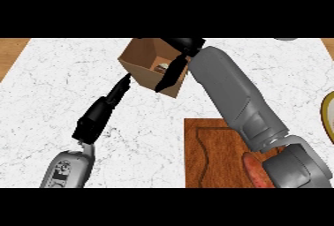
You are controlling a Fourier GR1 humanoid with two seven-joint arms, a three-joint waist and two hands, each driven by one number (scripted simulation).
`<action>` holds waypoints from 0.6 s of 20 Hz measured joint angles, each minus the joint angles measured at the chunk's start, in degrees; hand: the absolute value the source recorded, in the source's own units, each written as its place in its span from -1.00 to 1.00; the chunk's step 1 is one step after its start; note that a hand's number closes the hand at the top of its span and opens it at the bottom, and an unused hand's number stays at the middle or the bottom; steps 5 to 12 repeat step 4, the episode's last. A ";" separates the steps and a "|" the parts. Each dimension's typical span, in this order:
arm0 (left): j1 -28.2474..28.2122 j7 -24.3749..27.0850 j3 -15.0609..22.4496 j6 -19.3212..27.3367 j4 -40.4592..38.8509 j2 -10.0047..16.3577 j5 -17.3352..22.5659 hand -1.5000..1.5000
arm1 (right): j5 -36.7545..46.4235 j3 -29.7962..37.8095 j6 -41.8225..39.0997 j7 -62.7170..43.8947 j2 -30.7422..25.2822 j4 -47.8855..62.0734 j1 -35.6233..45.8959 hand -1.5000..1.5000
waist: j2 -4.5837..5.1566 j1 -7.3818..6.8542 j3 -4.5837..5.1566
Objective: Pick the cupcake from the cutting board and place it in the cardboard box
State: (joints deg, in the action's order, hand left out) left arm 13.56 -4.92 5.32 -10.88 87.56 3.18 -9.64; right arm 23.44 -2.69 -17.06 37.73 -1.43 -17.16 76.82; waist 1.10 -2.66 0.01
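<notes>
The cardboard box stands open-topped at the back middle of the counter. Inside it, low against the right wall, part of the cupcake shows. My right hand hangs over the box's right rim, its fingers spread wide, one across the box's near wall and the other over the box's back, apart from the cupcake. My left hand stretches up from the lower left, its straight fingertips at the box's left corner. The wooden cutting board lies at the lower middle, partly under my right forearm.
A reddish oblong item lies on the cutting board's right part, half hidden by my right forearm. A yellow-rimmed plate pokes in at the right edge. Wooden strips border the marble counter at both far corners.
</notes>
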 measured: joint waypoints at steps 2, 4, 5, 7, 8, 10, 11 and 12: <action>0.07 0.17 0.00 -0.15 0.07 -0.05 0.14 0.00 | -3.47 3.58 -2.58 -0.10 -0.99 1.24 0.45 -1.00 | 0.07 -0.11 -0.01; 0.07 0.39 0.08 -0.43 -0.06 -0.01 0.26 0.00 | -6.78 7.08 -5.50 -0.82 -2.74 2.85 1.42 -1.00 | 0.28 -0.50 -0.01; 0.07 0.39 0.08 -0.43 -0.06 -0.01 0.26 0.00 | -6.78 7.08 -5.50 -0.82 -2.74 2.85 1.42 -1.00 | 0.28 -0.50 -0.01; 0.07 0.39 0.08 -0.43 -0.06 -0.01 0.26 0.00 | -6.78 7.08 -5.50 -0.82 -2.74 2.85 1.42 -1.00 | 0.28 -0.50 -0.01; 0.07 0.39 0.08 -0.43 -0.06 -0.01 0.26 0.00 | -6.78 7.08 -5.50 -0.82 -2.74 2.85 1.42 -1.00 | 0.28 -0.50 -0.01; 0.07 0.39 0.08 -0.43 -0.06 -0.01 0.26 0.00 | -6.78 7.08 -5.50 -0.82 -2.74 2.85 1.42 -1.00 | 0.28 -0.50 -0.01; 0.07 0.39 0.08 -0.43 -0.06 -0.01 0.26 0.00 | -6.78 7.08 -5.50 -0.82 -2.74 2.85 1.42 -1.00 | 0.28 -0.50 -0.01; 0.07 0.39 0.08 -0.43 -0.06 -0.01 0.26 0.00 | -6.78 7.08 -5.50 -0.82 -2.74 2.85 1.42 -1.00 | 0.28 -0.50 -0.01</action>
